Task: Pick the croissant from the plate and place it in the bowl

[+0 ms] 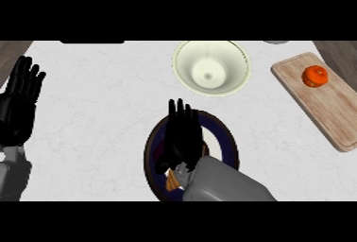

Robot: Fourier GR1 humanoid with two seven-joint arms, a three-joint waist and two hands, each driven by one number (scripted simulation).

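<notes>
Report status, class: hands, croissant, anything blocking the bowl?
Right hand open, flat over dark round plate. Left hand open, resting at left edge. Tan croissant barely showing beneath wrist. Cream round bowl unobstructed.

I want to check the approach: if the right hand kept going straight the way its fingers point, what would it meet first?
Probably the bowl: the right hand lies over the plate, fingers pointing up the view, slightly left of the bowl's centre. Its height is unclear, so it might pass over the rim.
</notes>
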